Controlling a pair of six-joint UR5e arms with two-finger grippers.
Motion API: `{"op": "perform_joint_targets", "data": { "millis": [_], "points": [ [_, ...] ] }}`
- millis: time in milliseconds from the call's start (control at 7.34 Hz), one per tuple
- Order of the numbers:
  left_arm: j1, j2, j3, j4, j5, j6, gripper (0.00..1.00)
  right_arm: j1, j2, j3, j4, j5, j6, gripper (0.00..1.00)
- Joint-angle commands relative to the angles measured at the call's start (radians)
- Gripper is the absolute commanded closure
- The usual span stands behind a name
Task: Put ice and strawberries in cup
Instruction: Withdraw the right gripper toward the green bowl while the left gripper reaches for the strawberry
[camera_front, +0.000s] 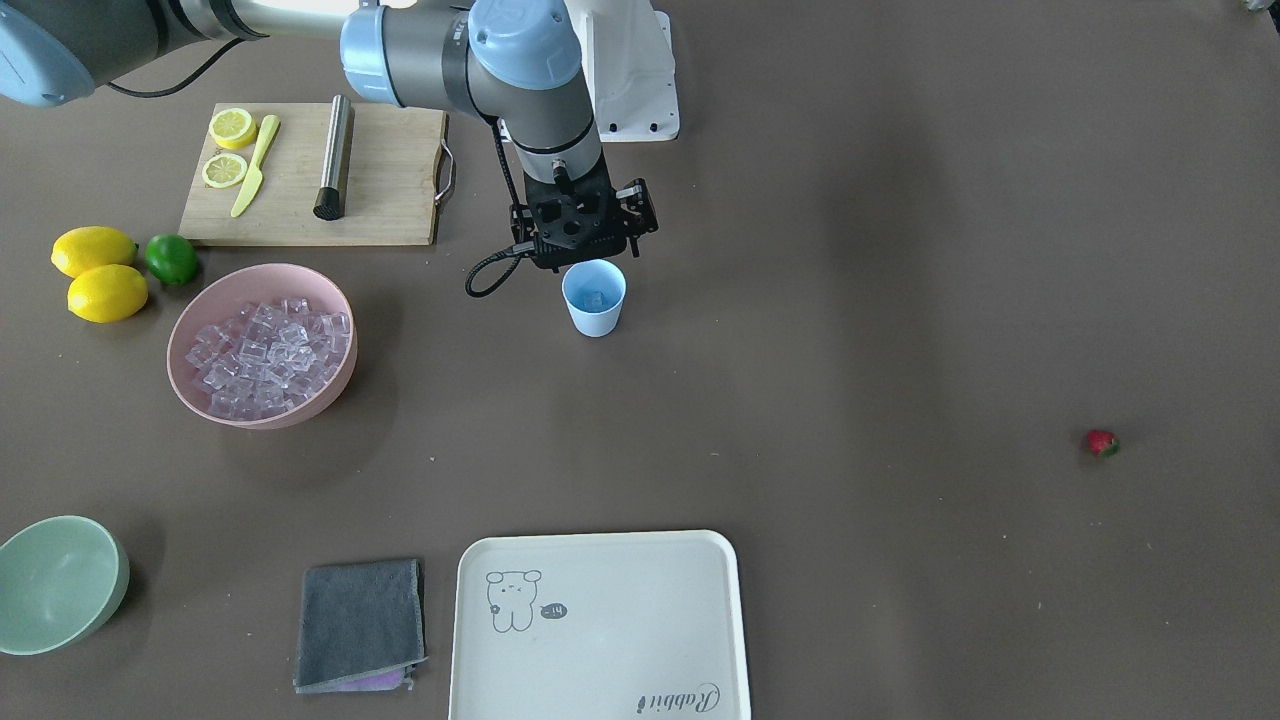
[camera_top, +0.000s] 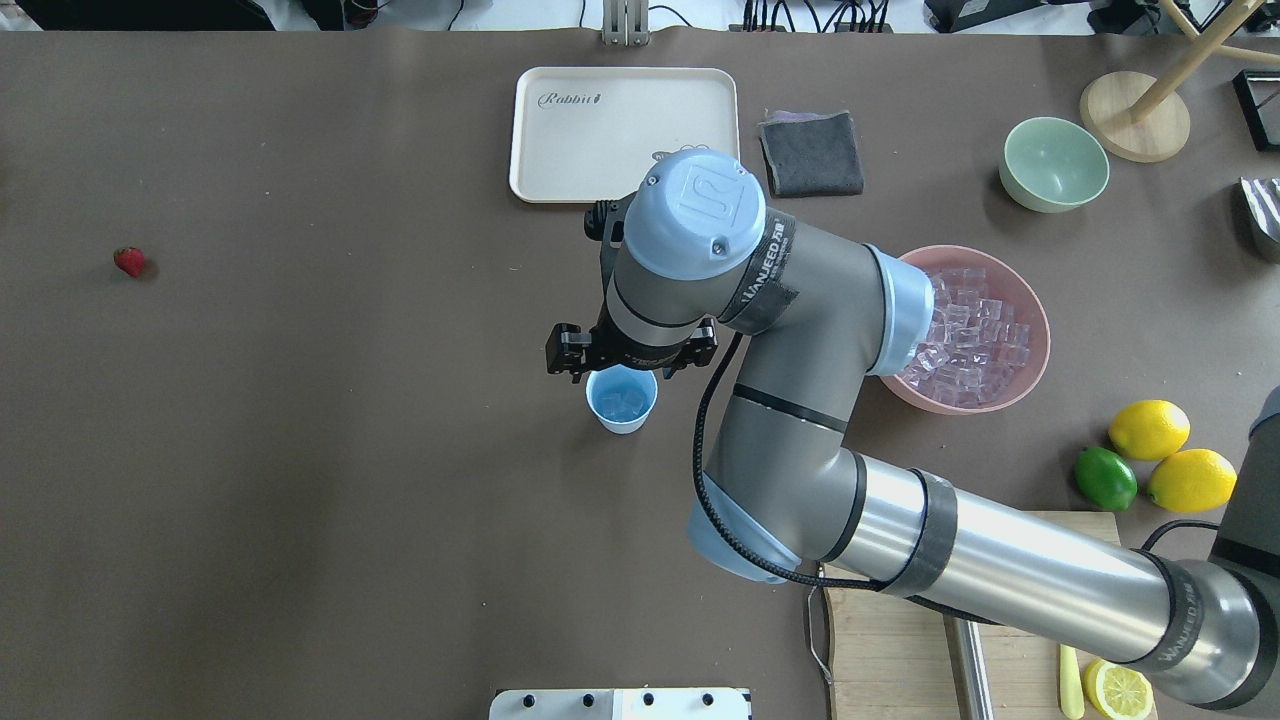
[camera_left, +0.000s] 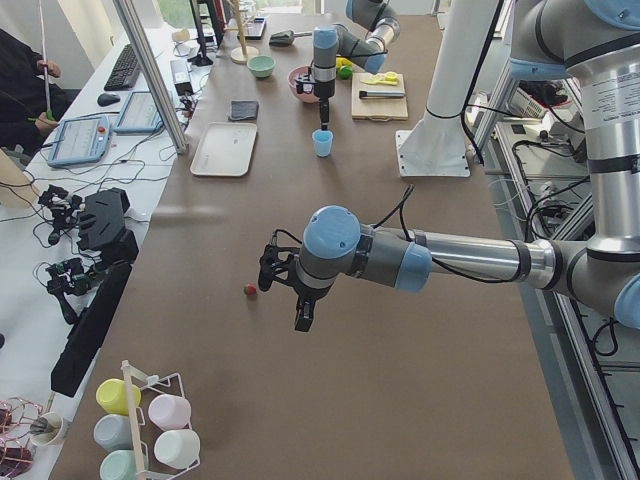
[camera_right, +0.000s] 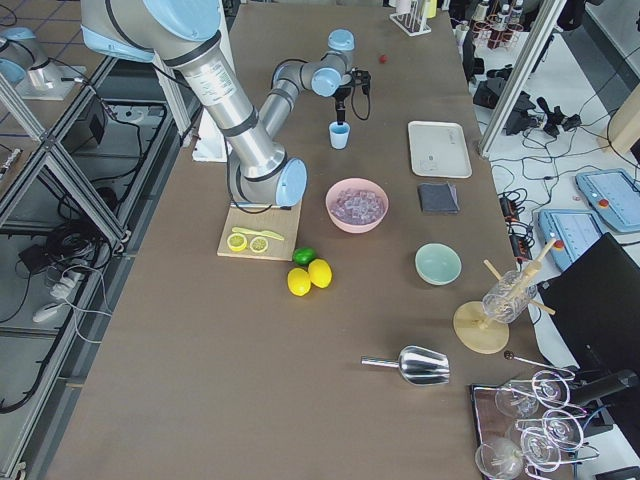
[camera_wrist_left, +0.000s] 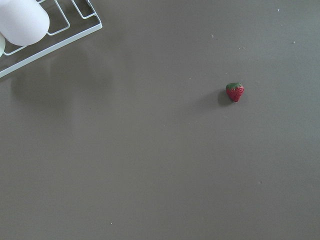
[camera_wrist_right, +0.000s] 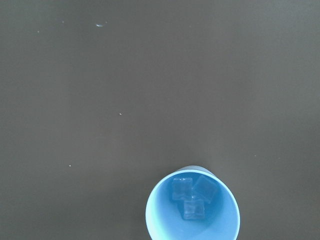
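Observation:
The light-blue cup (camera_front: 594, 300) stands mid-table with three clear ice cubes (camera_wrist_right: 190, 199) in it. My right gripper (camera_front: 588, 250) hangs straight above the cup (camera_top: 622, 402); it is wide open. More ice (camera_front: 265, 352) fills the pink bowl (camera_front: 335, 385). One small red strawberry (camera_front: 1101, 442) lies alone on the table far toward my left side. My left gripper (camera_left: 303, 316) hovers near the strawberry (camera_wrist_left: 234, 92) in the exterior left view only; it is wide open too.
A cutting board (camera_front: 390, 190) holds lemon slices, a yellow knife and a steel rod. Two lemons (camera_front: 95, 270) and a lime (camera_front: 172, 258) lie beside the pink bowl. A cream tray (camera_front: 600, 625), a grey cloth (camera_front: 360, 625) and a green bowl (camera_front: 55, 585) sit along the far edge.

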Motion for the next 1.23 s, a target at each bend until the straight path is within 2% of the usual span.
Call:
{"op": "perform_joint_targets", "data": {
  "millis": [0, 136, 409, 545, 817, 953, 1089],
  "points": [
    [0.008, -0.103, 0.092, 0.006, 0.004, -0.002, 0.02, 0.121, -0.107, 0.092, -0.014, 0.063, -0.090, 0.00],
    [0.034, -0.155, 0.132, 0.009, 0.004, -0.005, 0.02, 0.197, -0.153, 0.121, -0.040, 0.112, -0.150, 0.00],
    [0.202, -0.249, 0.179, -0.072, 0.022, -0.283, 0.03, 0.329, -0.248, 0.211, -0.120, 0.174, -0.277, 0.00],
    [0.273, -0.301, 0.250, -0.167, 0.040, -0.371, 0.03, 0.367, -0.308, 0.250, -0.127, 0.176, -0.318, 0.00],
    [0.475, -0.410, 0.484, -0.444, 0.205, -0.578, 0.03, 0.423, -0.391, 0.253, -0.128, 0.176, -0.439, 0.00],
    [0.498, -0.447, 0.568, -0.505, 0.212, -0.582, 0.05, 0.429, -0.402, 0.253, -0.128, 0.174, -0.442, 0.00],
    [0.499, -0.461, 0.603, -0.508, 0.224, -0.574, 0.05, 0.438, -0.422, 0.255, -0.126, 0.174, -0.445, 0.00]
  ]
}}
